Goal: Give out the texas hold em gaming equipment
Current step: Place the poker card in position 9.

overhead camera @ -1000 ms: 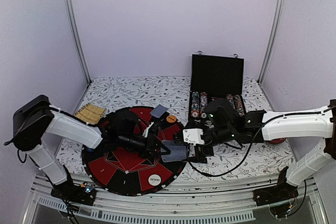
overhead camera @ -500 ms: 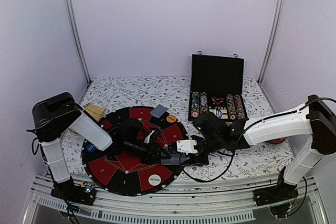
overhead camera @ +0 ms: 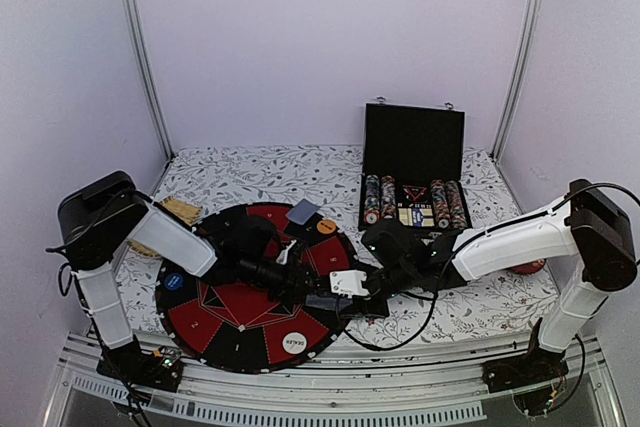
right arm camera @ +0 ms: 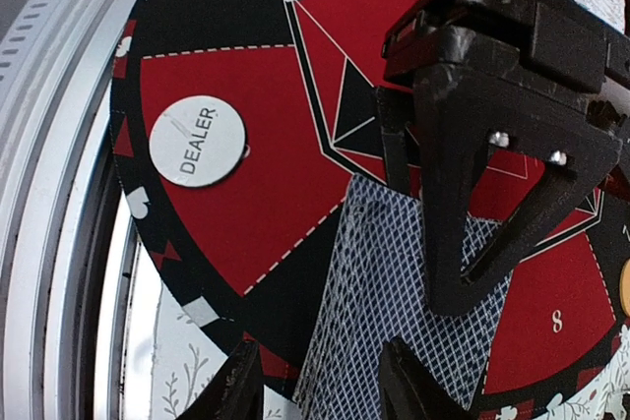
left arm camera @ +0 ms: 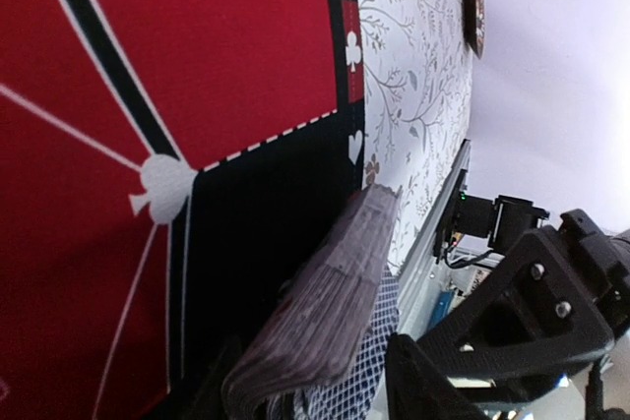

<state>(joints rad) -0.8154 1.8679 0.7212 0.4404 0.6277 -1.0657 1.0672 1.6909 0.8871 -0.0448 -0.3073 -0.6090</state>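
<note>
A flowered table point(overhead camera: 250, 172) carried one round red-and-black mat point(overhead camera: 215, 312) at its front edge and one open black case point(overhead camera: 413, 142) of chips at the back right. At the mat's right edge, the left gripper pinched one deck of cards point(right arm camera: 379, 292). The right gripper straddled and crowded the deck, its hold unclear. One loose card point(overhead camera: 302, 212) lay at the mat's back edge. There were three discs: white point(right arm camera: 197, 141) in front, orange point(overhead camera: 326, 227) at the back right and blue point(overhead camera: 174, 282) on the left.

Deck point(right arm camera: 394, 292) on board's point(right arm camera: 246, 204) right edge
</note>
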